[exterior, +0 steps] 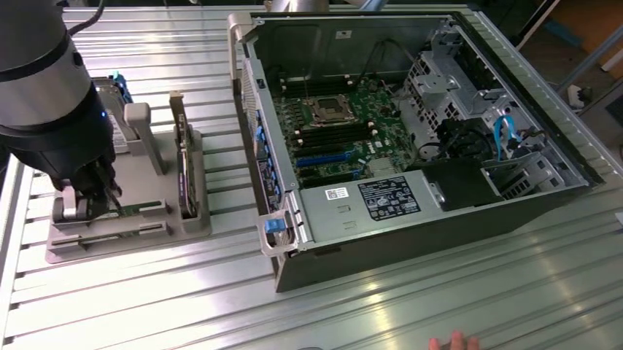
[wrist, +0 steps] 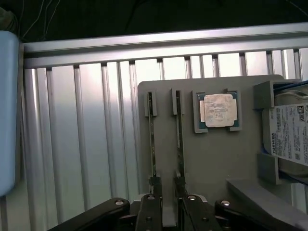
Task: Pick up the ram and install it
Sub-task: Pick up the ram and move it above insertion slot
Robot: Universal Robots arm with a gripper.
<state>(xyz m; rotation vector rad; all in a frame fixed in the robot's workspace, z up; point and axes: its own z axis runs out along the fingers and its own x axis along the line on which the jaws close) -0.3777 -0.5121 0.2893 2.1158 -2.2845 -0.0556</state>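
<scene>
Gripper (wrist: 166, 187), fingers apart and empty, over the holder (wrist: 216, 163) where the ram (wrist: 179, 139) stands edge-on beside a second stick (wrist: 152, 139); misaligned fingers could strike an edge and bend it

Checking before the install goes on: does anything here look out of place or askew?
Only a person's fingertips at the exterior view's bottom edge, by the ribbed metal table. The thin circuit-board ram sticks stand straight in the grey slotted holder.
</scene>
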